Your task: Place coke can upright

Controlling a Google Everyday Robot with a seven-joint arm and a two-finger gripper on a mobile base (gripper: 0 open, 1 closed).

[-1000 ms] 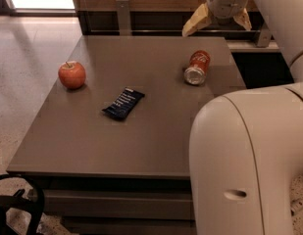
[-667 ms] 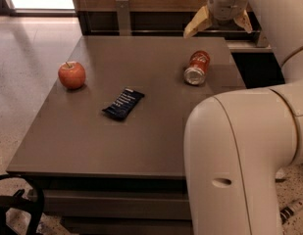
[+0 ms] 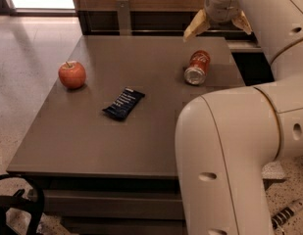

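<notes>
Coke can (image 3: 197, 67) lies on its side near the far right edge of the table (image 3: 92, 131), beneath the gripper (image 3: 218, 27), which hovers empty with fingers spread apart; a careless descent could send the round can rolling off.

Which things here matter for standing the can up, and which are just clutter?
Job: coke can, on its side, far right of the table; gripper, fingers open, hovering beyond it.
Clutter: apple, left side; dark snack bar, centre.
</notes>
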